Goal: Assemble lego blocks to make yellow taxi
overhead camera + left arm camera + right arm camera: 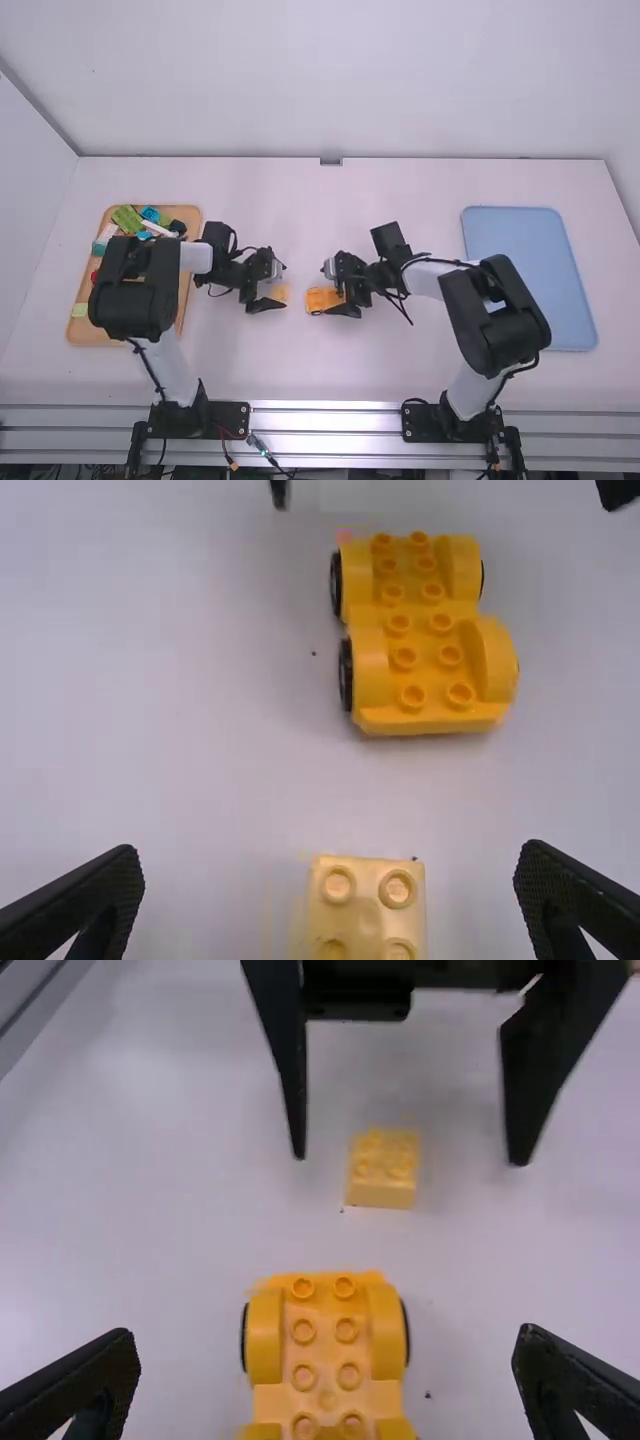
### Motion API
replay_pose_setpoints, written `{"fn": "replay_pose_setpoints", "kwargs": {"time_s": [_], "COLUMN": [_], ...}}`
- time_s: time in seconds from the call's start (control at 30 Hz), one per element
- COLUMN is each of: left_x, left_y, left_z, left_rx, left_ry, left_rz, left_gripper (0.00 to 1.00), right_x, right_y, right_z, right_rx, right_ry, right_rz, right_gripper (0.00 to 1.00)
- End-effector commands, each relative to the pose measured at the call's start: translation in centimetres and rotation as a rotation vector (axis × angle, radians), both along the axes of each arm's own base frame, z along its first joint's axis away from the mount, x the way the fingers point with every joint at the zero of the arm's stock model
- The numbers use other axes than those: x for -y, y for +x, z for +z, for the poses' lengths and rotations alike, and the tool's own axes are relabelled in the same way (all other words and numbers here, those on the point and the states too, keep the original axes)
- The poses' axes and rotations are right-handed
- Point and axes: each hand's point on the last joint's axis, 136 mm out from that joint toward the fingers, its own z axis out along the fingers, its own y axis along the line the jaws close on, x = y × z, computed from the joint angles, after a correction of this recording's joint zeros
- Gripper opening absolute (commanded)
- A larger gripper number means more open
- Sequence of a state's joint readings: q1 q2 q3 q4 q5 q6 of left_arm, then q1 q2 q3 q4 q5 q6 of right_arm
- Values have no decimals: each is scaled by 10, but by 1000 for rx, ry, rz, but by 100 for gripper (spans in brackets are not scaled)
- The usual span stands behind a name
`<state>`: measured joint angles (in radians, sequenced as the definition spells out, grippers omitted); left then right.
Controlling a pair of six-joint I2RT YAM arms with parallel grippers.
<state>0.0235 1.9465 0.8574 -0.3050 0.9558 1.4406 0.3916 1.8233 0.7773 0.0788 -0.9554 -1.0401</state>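
Car base (430,716), yellow and studded, lies on the white table (300,375), studs up, with black wheels (345,675) along its sides. Clock positions refer to the high view, with 12 o'clock pointing away from the arm bases. Pale yellow block (368,917), also studs up, is near the car base at 9 o'clock; the two parts are apart. Left gripper (283,286): released, fingers spread with the pale yellow block between them. Right gripper (328,290): released, fingers spread with the car base between them. Tan tray (95,333): well apart from the car base at 9 o'clock; a green block (127,219) lies near the tray's 12 o'clock edge. Blue tray (530,280): well apart at 3 o'clock.
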Motion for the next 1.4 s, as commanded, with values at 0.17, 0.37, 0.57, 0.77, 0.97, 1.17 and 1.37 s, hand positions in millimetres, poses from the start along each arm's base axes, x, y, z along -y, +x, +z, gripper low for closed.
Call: {"fn": "replay_pose_setpoints", "kwargs": {"time_s": [0.17,0.37,0.57,0.77,0.97,1.17,1.37], "left_x": [1,0,-2,-2,-1,-1,-2], "left_y": [0,1,-5,-5,-6,-9,-10], "left_z": [-4,-10,-17,-17,-17,-21,-23], "left_rx": [10,39,29,29,27,41,40], "left_ry": [-23,-13,10,10,9,8,11], "left_rz": [-43,-40,-39,-39,-39,-39,-35], "left_gripper": [100,93,81,66,56,49,43], "right_x": [2,3,4,4,4,4,3], "right_y": [-6,-9,-9,-10,-10,-10,-9], "right_z": [-4,-7,-9,-10,-9,-9,-9], "right_rx": [-55,-50,-46,-45,-45,-45,-44], "right_ry": [23,22,47,48,51,52,52], "right_rz": [-32,-32,-68,-68,-66,-66,-66], "right_gripper": [99,99,99,99,99,99,99]}}
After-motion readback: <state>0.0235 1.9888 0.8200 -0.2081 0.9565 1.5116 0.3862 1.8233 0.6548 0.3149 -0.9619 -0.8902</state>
